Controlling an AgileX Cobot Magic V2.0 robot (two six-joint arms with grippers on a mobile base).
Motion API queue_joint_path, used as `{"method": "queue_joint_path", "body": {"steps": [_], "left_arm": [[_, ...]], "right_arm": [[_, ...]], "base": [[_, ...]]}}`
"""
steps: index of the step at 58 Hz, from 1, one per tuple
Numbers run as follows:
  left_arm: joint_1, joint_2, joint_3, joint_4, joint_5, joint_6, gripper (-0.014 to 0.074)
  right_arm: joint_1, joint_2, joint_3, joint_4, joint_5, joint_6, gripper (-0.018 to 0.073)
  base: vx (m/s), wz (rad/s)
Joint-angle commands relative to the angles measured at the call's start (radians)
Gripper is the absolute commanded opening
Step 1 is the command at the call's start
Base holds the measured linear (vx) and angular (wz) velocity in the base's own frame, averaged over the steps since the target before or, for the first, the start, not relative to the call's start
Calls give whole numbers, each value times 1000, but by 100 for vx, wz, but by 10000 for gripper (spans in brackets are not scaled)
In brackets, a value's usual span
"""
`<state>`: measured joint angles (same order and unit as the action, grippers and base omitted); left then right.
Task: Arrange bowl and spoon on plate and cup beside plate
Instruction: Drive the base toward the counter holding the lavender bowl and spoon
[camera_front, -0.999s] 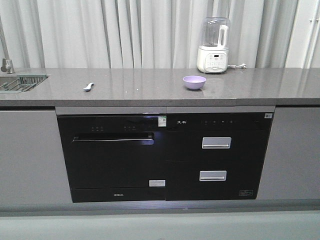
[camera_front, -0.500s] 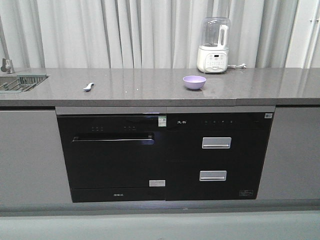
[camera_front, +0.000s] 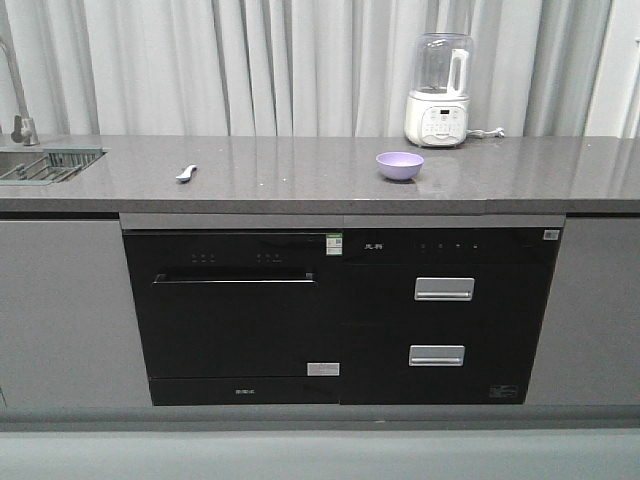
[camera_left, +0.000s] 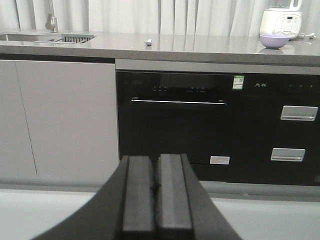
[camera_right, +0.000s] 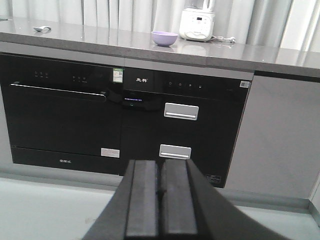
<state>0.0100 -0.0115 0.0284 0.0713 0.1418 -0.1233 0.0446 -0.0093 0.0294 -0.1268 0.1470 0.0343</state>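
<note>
From the front, the bowl (camera_front: 399, 165) sits alone on the grey table (camera_front: 300, 185), right of the middle and just in front of a white blender (camera_front: 441, 90). The spoon (camera_front: 187, 173) lies well apart to the left, nearer the sink (camera_front: 45, 165), which holds a slotted rack. No plate or cup shows anywhere, and neither arm appears here. The low angle hides the bowl's inside, so I cannot say whether anything is in it. The left wrist view looks across at the black appliance fronts under the table, with the left end effector (camera_left: 155, 172) low in the foreground, its pads pressed together on nothing. The right wrist view is much alike: the right end effector (camera_right: 160, 175) is clenched and empty, and the bowl is up ahead, far off. I'd judge the job not yet started, with the robot standing off from the table. Next it needs to close in, find the plate and open an end effector for a first pick.
</note>
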Motion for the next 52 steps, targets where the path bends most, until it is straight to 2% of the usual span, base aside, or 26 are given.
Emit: {"method": "queue_joint_path", "body": {"steps": [1,30,52], "left_arm": [[2,13,19,-7,-81,-3,-6],[1,13,19,-7,-81,-3,-6],[1,13,19,-7,-81,-3,-6]], "right_arm": [[-6,-10,18,-7,-82,-4,-9],[-6,-10,18,-7,-82,-4,-9],[-6,-10,18,-7,-82,-4,-9]], "base": [[7,6],[12,1],[24,8]]}}
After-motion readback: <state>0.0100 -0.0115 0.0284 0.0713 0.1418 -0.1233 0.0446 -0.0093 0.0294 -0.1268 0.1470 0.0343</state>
